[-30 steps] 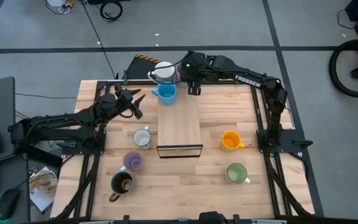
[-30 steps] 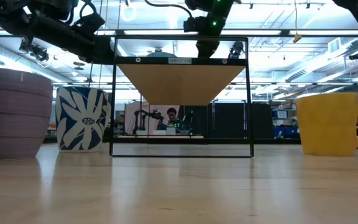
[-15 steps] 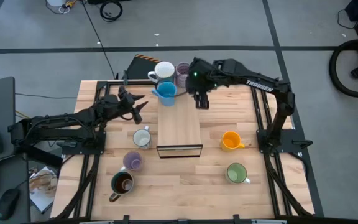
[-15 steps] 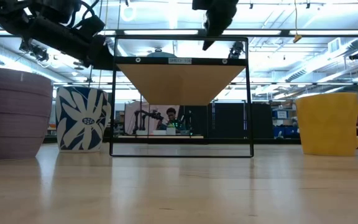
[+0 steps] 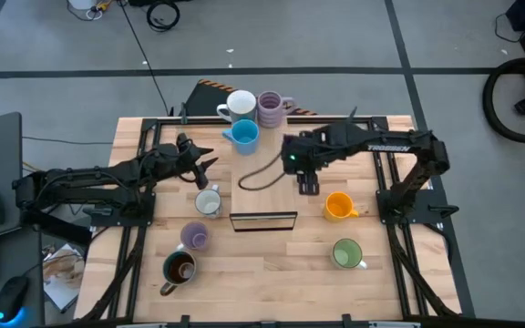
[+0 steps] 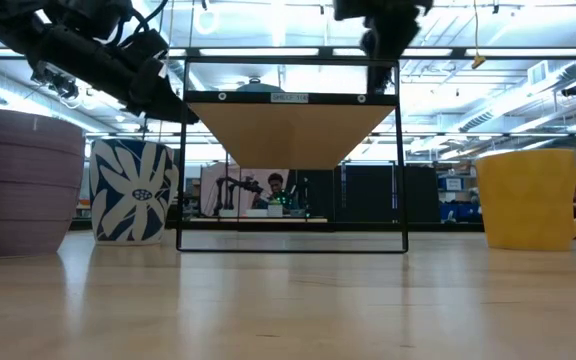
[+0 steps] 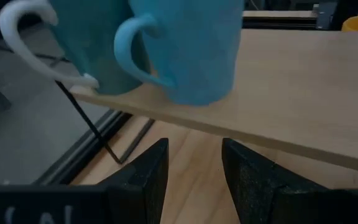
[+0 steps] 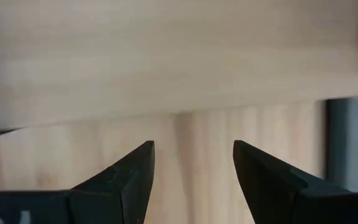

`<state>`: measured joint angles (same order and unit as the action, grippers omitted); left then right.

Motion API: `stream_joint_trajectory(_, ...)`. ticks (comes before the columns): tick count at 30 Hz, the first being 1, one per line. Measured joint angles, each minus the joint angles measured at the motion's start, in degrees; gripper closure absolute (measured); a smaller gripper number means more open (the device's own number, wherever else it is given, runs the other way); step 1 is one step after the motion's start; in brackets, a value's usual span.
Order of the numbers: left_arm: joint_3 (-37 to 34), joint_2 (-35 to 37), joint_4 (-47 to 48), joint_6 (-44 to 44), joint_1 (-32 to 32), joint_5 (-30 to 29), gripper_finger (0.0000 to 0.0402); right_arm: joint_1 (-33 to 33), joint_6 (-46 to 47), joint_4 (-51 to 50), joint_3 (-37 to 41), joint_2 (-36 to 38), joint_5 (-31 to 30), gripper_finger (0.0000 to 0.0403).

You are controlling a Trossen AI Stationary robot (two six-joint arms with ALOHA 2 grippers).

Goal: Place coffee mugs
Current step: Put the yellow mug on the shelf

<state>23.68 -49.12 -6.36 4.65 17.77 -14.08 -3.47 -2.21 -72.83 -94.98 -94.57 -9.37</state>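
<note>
Right gripper, jaws apart and empty, hovers by the shelf's right edge; orange mug sits just right and nearer, far closer than to the released left gripper.

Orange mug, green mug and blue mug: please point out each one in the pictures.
orange mug [image 5: 337,206], high view, on its open top.
green mug [image 5: 345,252], high view, on its inside.
blue mug [image 5: 243,135], high view, on its rim and inside.

3 mugs crowd the raised shelf's far end (5 more flank it), all on the counter.
</note>
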Motion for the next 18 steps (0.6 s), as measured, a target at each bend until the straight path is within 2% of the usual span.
stream_joint_trajectory(8,0.0,0.0,-4.3,0.8,-0.1,0.0,0.0246,5.2,12.0,2.5,14.1,5.6,1.8,0.0179)
stream_joint_trajectory(18,0.0,0.0,-6.2,1.0,-0.1,0.0,0.0246,9.9,35.6,2.3,22.0,5.8,8.5,0.0179)
